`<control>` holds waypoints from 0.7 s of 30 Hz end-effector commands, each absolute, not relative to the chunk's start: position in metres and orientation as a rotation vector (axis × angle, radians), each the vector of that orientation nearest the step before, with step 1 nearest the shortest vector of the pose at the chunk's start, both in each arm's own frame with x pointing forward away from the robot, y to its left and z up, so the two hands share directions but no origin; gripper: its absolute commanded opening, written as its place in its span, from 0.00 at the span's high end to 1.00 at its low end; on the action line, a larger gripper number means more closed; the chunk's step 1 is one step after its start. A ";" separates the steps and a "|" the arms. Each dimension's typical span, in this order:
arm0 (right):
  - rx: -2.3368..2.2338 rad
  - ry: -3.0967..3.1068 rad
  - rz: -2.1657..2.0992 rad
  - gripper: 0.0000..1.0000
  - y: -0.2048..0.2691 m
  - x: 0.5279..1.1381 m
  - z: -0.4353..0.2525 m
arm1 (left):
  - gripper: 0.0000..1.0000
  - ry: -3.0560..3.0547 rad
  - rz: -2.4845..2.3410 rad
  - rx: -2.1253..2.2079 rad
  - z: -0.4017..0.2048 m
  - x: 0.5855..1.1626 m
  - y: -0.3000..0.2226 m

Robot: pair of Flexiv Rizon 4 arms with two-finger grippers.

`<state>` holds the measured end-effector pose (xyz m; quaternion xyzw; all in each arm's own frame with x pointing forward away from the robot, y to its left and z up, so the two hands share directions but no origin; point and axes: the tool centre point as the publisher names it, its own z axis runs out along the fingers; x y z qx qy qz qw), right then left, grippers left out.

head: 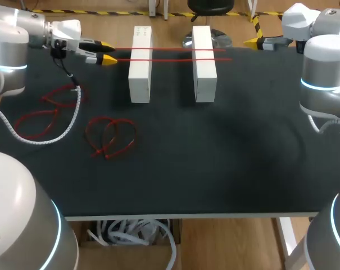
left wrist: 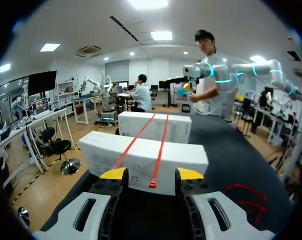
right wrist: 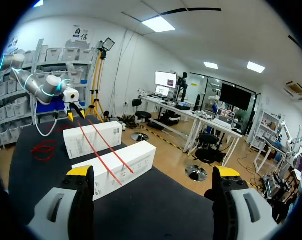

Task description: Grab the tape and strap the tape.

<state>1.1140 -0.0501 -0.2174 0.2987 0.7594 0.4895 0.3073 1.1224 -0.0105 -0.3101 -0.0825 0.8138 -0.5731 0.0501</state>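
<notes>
2 red tapes (head: 170, 59) are lying across 2 white boxes (head: 140, 67) at the far side. The left gripper (head: 108, 52) is hovering open at their left ends, and I judge it should be centring 1 end before closing. The right gripper (right wrist: 153, 172) is hanging open, far right.

My head view shows a black cloth-covered table (head: 214, 163) filling most of the frame, with its front edge running across the lower part. Two white rectangular cardboard boxes rest on it in the upper middle of the frame: the left white box (head: 140, 81) and the right white box (head: 205, 81). They lie parallel, with their long sides running toward the top of the frame. They do not touch; a strip of bare black cloth separates them. Their far ends reach the table's rear edge. Faint print on the left white box is too small to read.
</notes>
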 end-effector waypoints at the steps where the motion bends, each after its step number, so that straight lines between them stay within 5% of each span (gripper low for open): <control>1: 0.791 2.009 1.294 0.00 -0.050 1.114 -0.217 | 0.60 2.476 -1.757 -0.257 -0.315 1.124 -0.009; 12: 0.791 2.009 1.294 0.00 -0.050 1.114 -0.217 | 0.68 2.474 -1.761 -0.278 -0.321 1.122 -0.008; 21: 0.791 2.009 1.294 0.00 -0.050 1.114 -0.217 | 0.64 2.473 -1.767 -0.284 -0.324 1.120 -0.009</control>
